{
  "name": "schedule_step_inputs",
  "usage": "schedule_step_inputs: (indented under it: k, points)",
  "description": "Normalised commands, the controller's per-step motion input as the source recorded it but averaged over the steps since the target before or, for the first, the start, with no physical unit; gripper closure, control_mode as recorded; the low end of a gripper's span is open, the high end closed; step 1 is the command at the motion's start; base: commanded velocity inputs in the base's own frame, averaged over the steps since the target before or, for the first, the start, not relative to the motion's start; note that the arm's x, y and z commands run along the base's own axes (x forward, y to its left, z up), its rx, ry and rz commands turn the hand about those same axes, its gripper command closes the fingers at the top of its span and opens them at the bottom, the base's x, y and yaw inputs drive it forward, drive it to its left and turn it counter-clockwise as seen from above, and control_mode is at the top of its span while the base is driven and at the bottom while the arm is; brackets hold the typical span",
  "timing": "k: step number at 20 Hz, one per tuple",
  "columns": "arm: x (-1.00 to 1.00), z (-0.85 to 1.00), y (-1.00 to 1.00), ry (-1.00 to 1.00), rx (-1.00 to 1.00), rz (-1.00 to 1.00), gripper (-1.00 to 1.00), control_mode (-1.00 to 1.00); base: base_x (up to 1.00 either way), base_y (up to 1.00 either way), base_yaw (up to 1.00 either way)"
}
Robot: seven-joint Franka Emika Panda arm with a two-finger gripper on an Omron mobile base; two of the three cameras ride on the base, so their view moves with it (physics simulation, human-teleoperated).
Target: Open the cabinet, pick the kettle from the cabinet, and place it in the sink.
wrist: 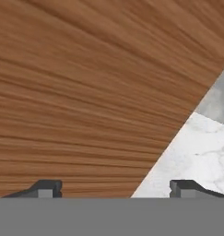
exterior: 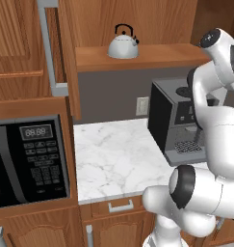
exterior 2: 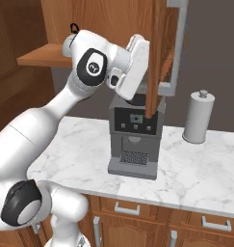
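The cabinet (exterior: 137, 19) stands open, its left door (exterior: 22, 48) swung out with a grey bar handle (exterior: 50, 48). On its shelf (exterior: 152, 55) sits the silver-white kettle (exterior: 123, 44), upright, black handle on top. In the right base view my arm hides all of the kettle but its handle top (exterior 2: 74, 27) and the left side of its body. The right door (exterior 2: 157, 58) stands edge-on there, and my gripper (exterior 2: 139, 99) hangs just left of it, over the coffee machine. In the hand view my gripper (wrist: 115, 189) is open, fingertips (wrist: 46, 188) wide apart against the door's wood face. The sink is out of view.
A black coffee machine (exterior: 178, 123) stands on the white marble counter (exterior: 113, 159) under the shelf. A microwave (exterior: 27, 161) is built in at the left. A paper towel roll (exterior 2: 198, 118) stands right of the machine. Drawers and low cupboards (exterior 2: 137, 210) run below.
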Motion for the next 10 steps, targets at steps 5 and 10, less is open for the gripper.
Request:
schedule_step_inputs:
  k: [5, 10]
  points:
    - [-0.10, -0.03, -0.58, 0.00, 0.00, -0.10, -1.00, -1.00, 0.00, 0.00, 0.00]
    - [-0.07, -0.04, -0.34, 0.00, 0.00, -0.02, -1.00, -1.00, 0.00, 0.00, 0.00]
